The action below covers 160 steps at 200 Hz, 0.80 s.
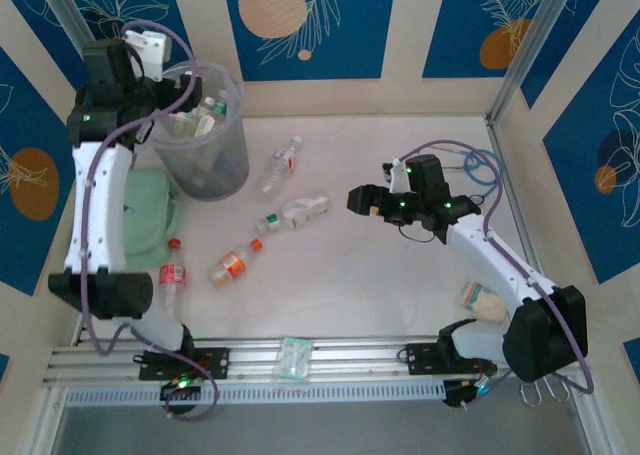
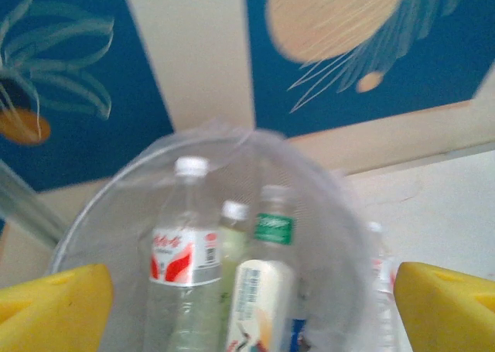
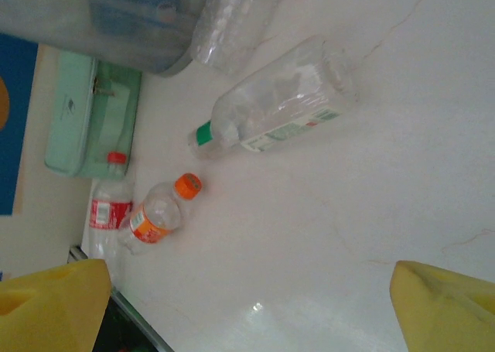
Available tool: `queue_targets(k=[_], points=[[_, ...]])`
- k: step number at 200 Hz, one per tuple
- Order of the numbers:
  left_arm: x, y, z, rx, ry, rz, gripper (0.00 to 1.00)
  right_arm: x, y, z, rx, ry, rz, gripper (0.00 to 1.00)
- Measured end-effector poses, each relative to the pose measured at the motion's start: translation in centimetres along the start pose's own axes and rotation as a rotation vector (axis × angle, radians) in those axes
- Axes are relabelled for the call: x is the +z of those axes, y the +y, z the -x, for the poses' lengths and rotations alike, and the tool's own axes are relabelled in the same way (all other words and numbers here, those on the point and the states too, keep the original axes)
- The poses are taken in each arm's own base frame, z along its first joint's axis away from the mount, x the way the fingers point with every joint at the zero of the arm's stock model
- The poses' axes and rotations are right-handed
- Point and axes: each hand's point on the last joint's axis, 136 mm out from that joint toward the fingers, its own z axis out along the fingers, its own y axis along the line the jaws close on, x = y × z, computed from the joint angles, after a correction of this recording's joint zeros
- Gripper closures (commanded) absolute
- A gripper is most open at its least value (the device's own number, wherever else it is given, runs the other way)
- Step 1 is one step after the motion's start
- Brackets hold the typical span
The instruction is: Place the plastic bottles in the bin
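The bin [image 1: 205, 145] stands at the back left with several plastic bottles upright inside, among them a red-and-white labelled one [image 2: 182, 256] and a green-labelled one [image 2: 271, 278]. My left gripper [image 1: 188, 97] hovers over the bin's rim, open and empty, its yellow fingertips [image 2: 56, 307] spread wide. On the table lie a clear bottle with a red label [image 1: 281, 165], a green-capped bottle [image 1: 296, 213], an orange-capped bottle [image 1: 232, 265] and a red-labelled bottle [image 1: 173, 273]. My right gripper [image 1: 361, 200] is open above the table, right of the green-capped bottle [image 3: 272, 112], with nothing between its fingers.
A mint-green lidded box [image 1: 150, 215] sits between the bin and the left arm. One flat wrapped packet [image 1: 295, 358] rests on the front rail, another [image 1: 482, 300] beside the right arm's base. Walls close in the table on three sides.
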Motion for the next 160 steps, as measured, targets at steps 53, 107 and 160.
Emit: queue_targets(k=[53, 107, 160], points=[[-3.0, -15.9, -1.0, 0.197, 0.011, -0.312, 0.01, -2.6, -2.6, 1.8, 0.115, -0.108, -0.031, 0.07], [4.9, -27.6, -13.9, 0.284, 0.356, -0.617, 0.0, -6.1, -3.2, 2.5, 0.131, -0.206, -0.033, 0.07], [10.6, -29.6, -24.1, 0.354, 0.593, -0.656, 0.01, -7.2, -4.6, 2.2, 0.186, -0.212, -0.051, 0.07]])
